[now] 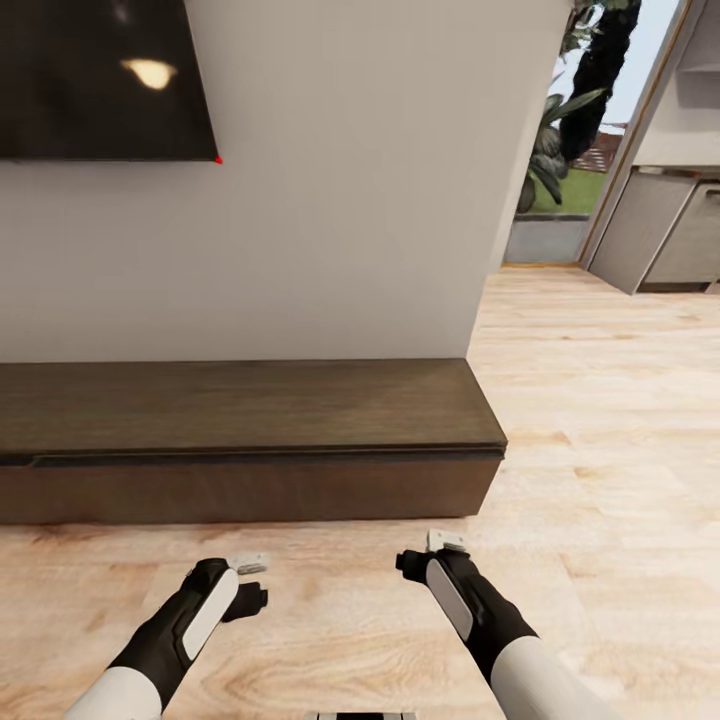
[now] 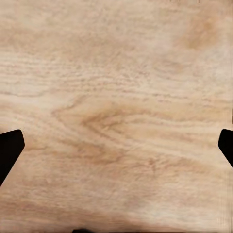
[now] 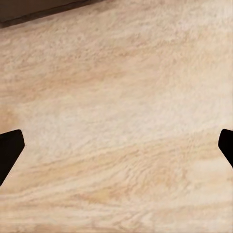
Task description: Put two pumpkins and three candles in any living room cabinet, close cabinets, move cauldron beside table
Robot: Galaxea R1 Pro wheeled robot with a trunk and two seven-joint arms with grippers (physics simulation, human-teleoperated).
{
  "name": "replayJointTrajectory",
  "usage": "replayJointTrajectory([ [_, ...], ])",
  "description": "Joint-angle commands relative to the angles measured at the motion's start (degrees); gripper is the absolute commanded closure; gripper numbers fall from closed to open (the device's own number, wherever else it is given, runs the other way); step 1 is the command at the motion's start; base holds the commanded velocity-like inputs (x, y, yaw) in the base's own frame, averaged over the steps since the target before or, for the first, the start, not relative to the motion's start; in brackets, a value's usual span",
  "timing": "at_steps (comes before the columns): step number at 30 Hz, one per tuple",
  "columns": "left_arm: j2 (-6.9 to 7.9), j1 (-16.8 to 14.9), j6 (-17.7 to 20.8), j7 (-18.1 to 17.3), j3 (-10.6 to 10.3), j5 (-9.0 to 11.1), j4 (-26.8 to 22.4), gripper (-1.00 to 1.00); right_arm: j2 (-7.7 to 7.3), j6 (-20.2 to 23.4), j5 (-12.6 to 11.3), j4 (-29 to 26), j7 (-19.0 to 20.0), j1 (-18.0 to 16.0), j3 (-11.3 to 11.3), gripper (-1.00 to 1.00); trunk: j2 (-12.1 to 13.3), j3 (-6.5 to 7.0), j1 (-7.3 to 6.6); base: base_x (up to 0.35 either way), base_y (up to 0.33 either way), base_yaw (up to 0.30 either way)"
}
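Note:
The cabinet point(image 1: 250, 405), a long low dark-brown wood unit, stands against the white wall straight ahead, and its front panel sits flush and closed. Its right end stops at the wall's corner. My left gripper point(image 1: 252, 575) hangs over the wood floor just in front of it, open, fingertips wide apart point(image 2: 116, 145) with nothing between them. My right gripper point(image 1: 440, 545) is likewise open point(image 3: 116, 145) over bare floor, and a dark strip of the cabinet point(image 3: 39, 9) shows in its wrist view. The pumpkins, candles, cauldron and table are out of view.
A black TV point(image 1: 100, 75) hangs on the wall above the cabinet's left part. To the right, light wood floor point(image 1: 600, 420) runs back to a glass door with plants point(image 1: 575, 120) and grey kitchen units point(image 1: 665, 230).

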Motion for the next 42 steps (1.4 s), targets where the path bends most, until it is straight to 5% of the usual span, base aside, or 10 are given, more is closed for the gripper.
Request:
replayJointTrajectory([
  [1, 0.01, 0.0, 0.04, 0.03, 0.58, 0.06, 0.04, -1.0, 0.1, -0.02, 0.0, -0.02, -0.02, 0.02, -0.04, -1.0, 0.42, 0.18, -0.22, 0.0, 0.0, 0.0],
  [8, -0.07, 0.0, 0.18, 0.05, 1.8, 0.12, 0.38, -1.0, 0.21, 0.2, -0.1, 0.1, -0.14, 0.45, -0.01, -1.0, 3.22, 1.44, -1.76, 0.0, 0.0, 0.0],
  [22, 0.04, 0.35, -0.55, 0.05, 1.9, -0.1, 2.71, -1.0, -0.29, 0.32, 0.0, 0.04, 0.02, 7.24, -2.09, -1.0, 8.84, 3.95, -4.84, -0.211, 0.0, 0.007],
  [42, -0.06, 0.41, -1.02, 0.49, 2.04, -0.41, 6.47, -1.0, -0.24, -0.72, 0.88, 0.89, -0.47, 8.83, -1.8, -1.0, 16.86, 7.26, -9.23, -0.009, 0.0, 0.251],
])
